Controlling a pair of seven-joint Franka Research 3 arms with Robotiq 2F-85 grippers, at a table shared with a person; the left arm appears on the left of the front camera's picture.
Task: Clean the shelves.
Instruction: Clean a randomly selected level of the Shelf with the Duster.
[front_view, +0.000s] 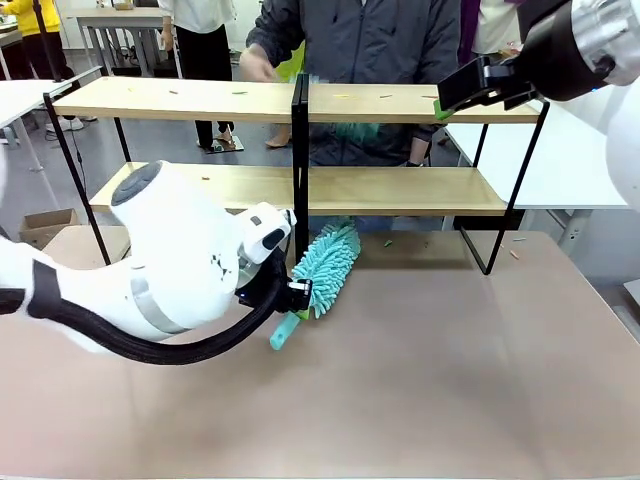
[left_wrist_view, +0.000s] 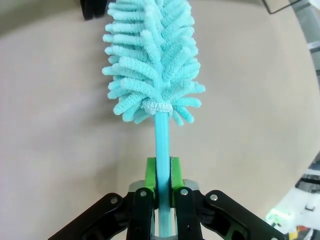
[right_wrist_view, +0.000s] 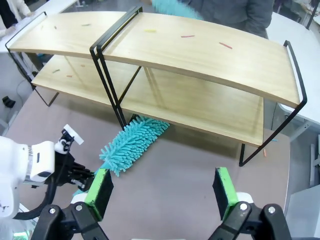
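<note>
A matt tan table (front_view: 450, 380) fills the near ground, with white tables (front_view: 585, 165) and grey floor around it, a cardboard box (front_view: 45, 225) on the floor at the left, and a person (front_view: 370, 45) in a dark grey jacket standing behind the far edge. The shelves (front_view: 400, 190) stand on the far half of the table, their long axis running across it from left to right. Both light-wood boards lie level one above the other, split by the black centre post (front_view: 299, 150), and the open front faces the robot. Small coloured scraps (right_wrist_view: 187, 36) lie scattered on the top board. The left gripper (left_wrist_view: 162, 172) is pressed together on the thin handle of a teal fluffy duster (front_view: 325, 265), pinching it between the green pads. The duster slants from the handle at lower left up to the right, low over the table. Its head reaches the front edge of the lower board just beside the centre post. The right gripper (right_wrist_view: 162, 192) hangs high over the right end of the shelves, its jaws spread wide and holding nothing.
</note>
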